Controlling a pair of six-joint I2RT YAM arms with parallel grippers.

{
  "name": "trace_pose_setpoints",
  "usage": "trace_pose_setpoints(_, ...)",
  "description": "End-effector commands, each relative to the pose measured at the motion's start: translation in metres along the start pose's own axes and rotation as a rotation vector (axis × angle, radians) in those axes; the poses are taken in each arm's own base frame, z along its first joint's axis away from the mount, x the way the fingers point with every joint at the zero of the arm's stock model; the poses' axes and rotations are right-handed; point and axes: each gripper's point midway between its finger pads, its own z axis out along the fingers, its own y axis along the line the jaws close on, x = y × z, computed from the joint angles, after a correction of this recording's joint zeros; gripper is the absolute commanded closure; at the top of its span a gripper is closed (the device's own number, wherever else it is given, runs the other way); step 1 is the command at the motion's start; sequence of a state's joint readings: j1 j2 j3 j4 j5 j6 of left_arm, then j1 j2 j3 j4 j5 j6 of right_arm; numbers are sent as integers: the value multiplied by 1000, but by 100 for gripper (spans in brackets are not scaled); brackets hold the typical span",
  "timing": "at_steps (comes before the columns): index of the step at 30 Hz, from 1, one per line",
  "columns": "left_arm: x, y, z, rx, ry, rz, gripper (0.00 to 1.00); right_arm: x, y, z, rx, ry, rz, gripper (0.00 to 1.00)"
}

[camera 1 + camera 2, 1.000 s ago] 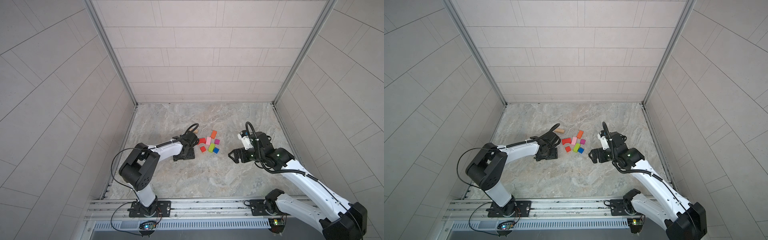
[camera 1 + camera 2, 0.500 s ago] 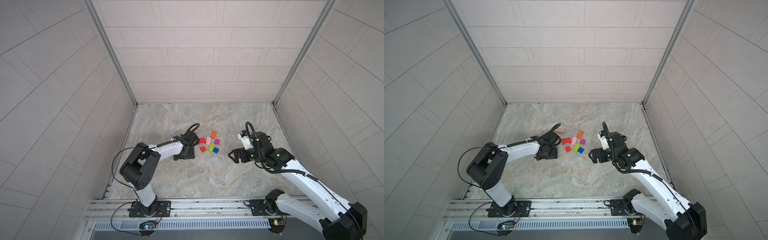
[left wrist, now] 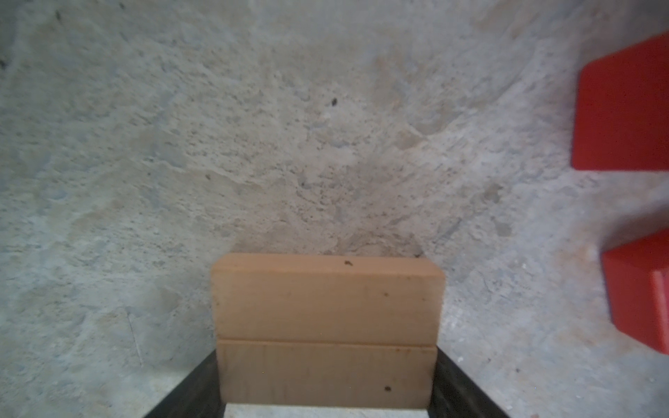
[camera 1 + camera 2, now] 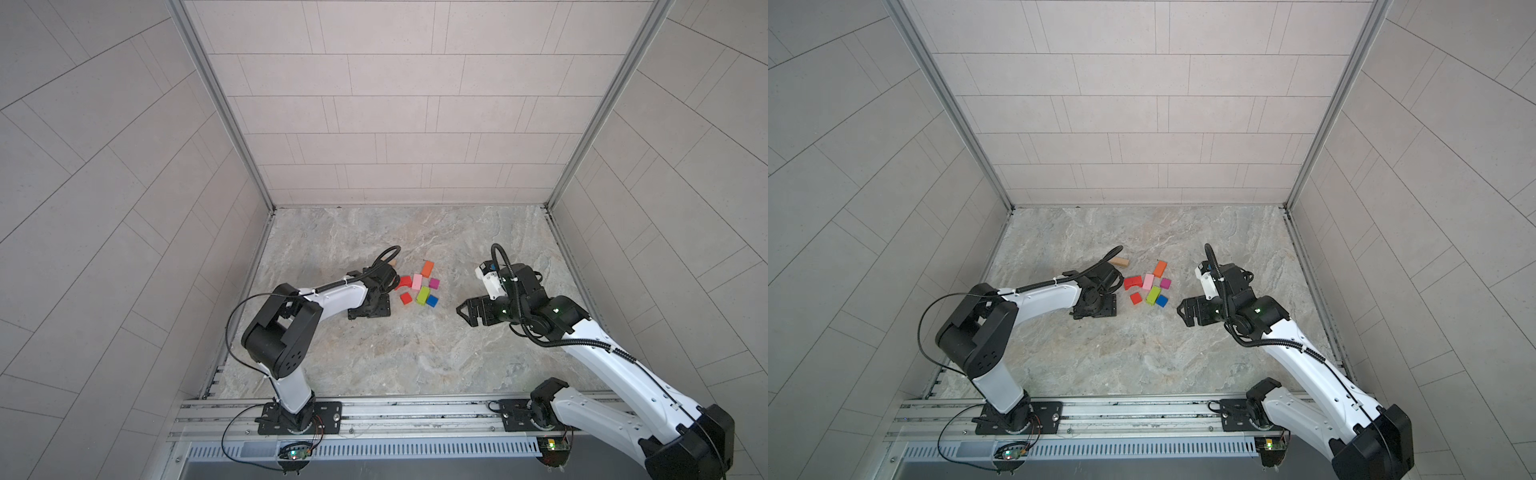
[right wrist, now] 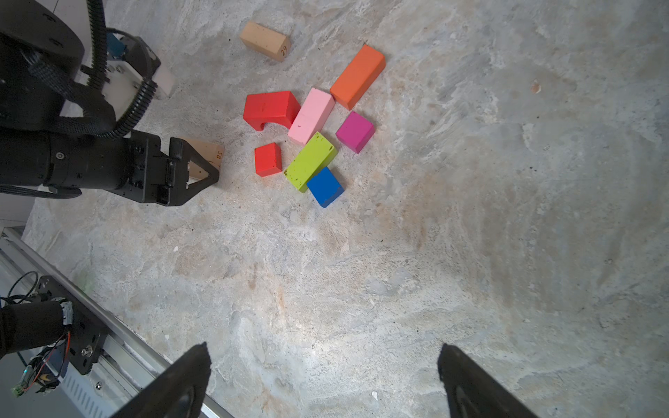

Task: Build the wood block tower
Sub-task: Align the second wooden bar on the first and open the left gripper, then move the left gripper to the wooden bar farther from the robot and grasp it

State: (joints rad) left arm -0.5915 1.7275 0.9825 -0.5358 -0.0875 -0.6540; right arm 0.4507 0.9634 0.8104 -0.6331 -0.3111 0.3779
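Two blurred red wooden shapes (image 3: 622, 108) ran off the left wrist view's edge; arch or cube, I couldn't tell. The plain tan wooden bars (image 3: 325, 325) were in full view there, and whether the left gripper (image 5: 208, 163) pinched them was unclear.

Bare marble floor (image 4: 395, 357) is lying open near and right; huddled coloured wooden blocks (image 4: 423, 296) and the black left gripper (image 5: 202, 161) beside them are crowding the middle.

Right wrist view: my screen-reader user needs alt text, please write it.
Seven coloured wood blocks lie clustered flat on a marble table, none stacked. Beside them the left gripper straddles tan bars; the right gripper hangs open, empty.
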Motion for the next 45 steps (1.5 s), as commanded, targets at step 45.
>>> trace_pose_setpoints(45, -8, -2, -54, 18, 19, 139, 0, -5, 6, -6, -22, -14, -8, 1)
